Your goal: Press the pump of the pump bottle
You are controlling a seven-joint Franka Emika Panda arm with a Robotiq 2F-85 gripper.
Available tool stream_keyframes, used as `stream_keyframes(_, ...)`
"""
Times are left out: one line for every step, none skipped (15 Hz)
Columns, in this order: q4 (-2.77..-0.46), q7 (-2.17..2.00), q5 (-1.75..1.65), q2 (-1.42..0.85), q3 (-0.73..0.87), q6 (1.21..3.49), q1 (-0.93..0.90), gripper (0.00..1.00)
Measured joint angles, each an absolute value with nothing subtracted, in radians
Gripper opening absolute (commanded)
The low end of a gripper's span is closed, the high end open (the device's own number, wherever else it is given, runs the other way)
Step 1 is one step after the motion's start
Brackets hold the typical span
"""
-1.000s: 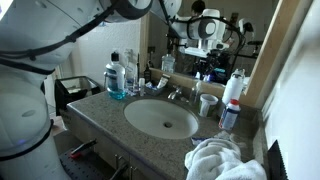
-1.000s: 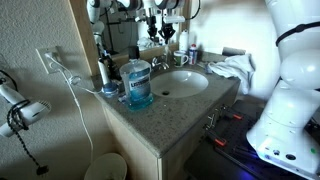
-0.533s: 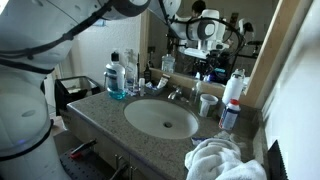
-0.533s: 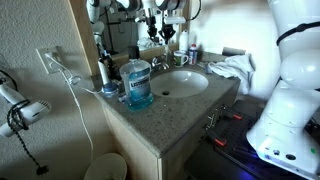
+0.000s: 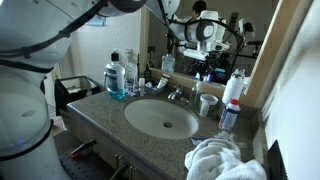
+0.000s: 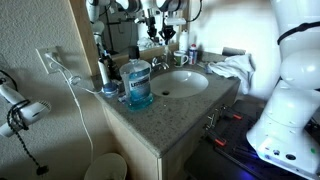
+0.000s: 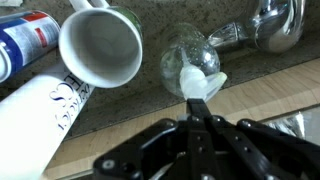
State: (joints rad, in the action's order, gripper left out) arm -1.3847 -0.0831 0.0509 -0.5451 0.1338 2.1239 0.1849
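Note:
In the wrist view I look straight down on the pump bottle (image 7: pixel 190 55), a small translucent bottle standing on the granite counter. Its whitish pump (image 7: pixel 200 82) points its spout toward the upper right. My gripper (image 7: pixel 195 103) is shut, with both fingers pressed together. The fingertips sit right on the rear of the pump head. In an exterior view the bottle (image 5: pixel 194 91) stands between the faucet and the mug. My gripper there is hard to tell from the mirror reflections.
A white mug (image 7: pixel 100 45) stands beside the pump bottle, with the faucet (image 7: pixel 275 25) on its other side. A tall white bottle (image 5: pixel 233 88), a blue and red can (image 5: pixel 228 117), a wide bottle of blue liquid (image 5: pixel 116 82), the sink (image 5: pixel 160 118) and a white towel (image 5: pixel 220 160) share the counter.

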Motion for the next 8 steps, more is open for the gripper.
stream_keyframes(-1.393, -0.083, 0.051, -0.541, 0.133, 2.133, 0.185, 0.0)
stream_keyframes(-1.402, -0.083, 0.052, -0.536, 0.133, 2.143, 0.185, 0.0)
stream_keyframes(-1.41, -0.083, 0.052, -0.532, 0.133, 2.151, 0.185, 0.0)
stream_keyframes(-1.417, -0.083, 0.052, -0.529, 0.133, 2.157, 0.185, 0.0)
stream_keyframes(-1.423, -0.083, 0.053, -0.526, 0.133, 2.163, 0.185, 0.0)
stream_keyframes(-1.428, -0.083, 0.054, -0.523, 0.133, 2.168, 0.185, 0.0)
stream_keyframes(-1.433, -0.083, 0.055, -0.521, 0.132, 2.173, 0.185, 0.0)
stream_keyframes(-1.437, -0.083, 0.057, -0.519, 0.132, 2.178, 0.185, 0.0)
